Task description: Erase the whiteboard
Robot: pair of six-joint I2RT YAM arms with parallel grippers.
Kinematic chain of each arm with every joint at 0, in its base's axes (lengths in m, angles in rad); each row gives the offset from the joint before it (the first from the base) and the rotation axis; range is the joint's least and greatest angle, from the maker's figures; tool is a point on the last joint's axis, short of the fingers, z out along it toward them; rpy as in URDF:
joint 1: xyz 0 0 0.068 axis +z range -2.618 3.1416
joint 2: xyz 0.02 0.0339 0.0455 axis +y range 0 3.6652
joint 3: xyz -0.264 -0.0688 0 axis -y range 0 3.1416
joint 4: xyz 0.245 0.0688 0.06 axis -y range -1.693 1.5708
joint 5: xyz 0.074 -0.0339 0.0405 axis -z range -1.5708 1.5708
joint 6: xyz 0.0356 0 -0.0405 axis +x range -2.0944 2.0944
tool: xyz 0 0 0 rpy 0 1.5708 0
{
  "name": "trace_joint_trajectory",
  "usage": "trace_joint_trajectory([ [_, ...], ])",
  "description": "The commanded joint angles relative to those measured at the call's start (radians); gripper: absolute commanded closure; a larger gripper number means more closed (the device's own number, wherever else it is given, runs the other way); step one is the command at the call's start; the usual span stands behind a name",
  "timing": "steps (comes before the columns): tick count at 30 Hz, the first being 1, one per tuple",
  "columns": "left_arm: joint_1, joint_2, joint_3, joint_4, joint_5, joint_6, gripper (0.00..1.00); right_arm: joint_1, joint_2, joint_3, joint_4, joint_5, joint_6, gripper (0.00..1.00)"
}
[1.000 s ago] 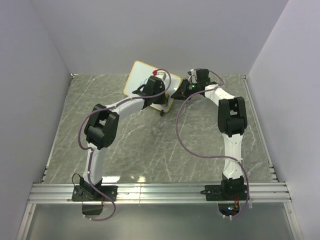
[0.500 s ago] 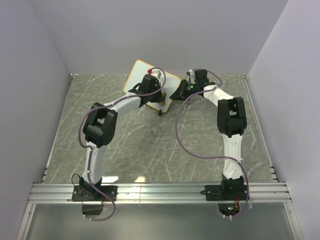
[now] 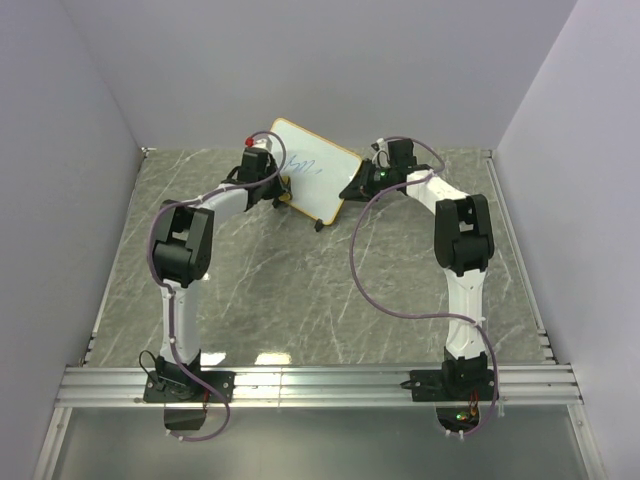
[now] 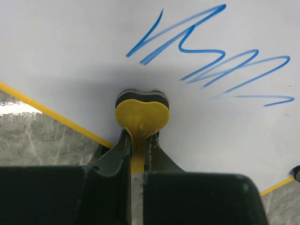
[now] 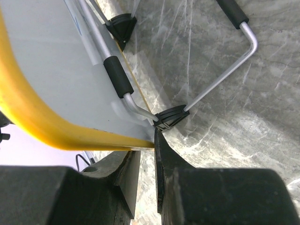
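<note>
Yellow eraser (image 4: 142,115), black pad mostly hidden, is pinched by left hand (image 4: 137,140); glossy whiteboard (image 5: 51,70) rim by right hand (image 5: 146,150).

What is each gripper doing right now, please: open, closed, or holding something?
Left gripper: closed on the yellow eraser, which rests against the whiteboard.
Right gripper: closed on the whiteboard's yellow frame edge.
</note>
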Motion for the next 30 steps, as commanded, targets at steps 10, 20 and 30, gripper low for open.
trace_joint_trajectory([
  [10, -0.085, 0.058, 0.044, -0.009, 0.000, 0.019, 1.00, 0.007, -0.041, -0.018, -0.127, -0.004, 0.029, 1.00],
  [20, -0.125, 0.139, 0.387, -0.147, 0.106, 0.054, 1.00, 0.009, -0.079, -0.086, -0.126, -0.006, 0.015, 1.00],
  [30, -0.061, 0.276, 0.523, -0.223, 0.049, 0.063, 1.00, 0.010, -0.083, -0.087, -0.132, -0.007, 0.016, 1.00],
])
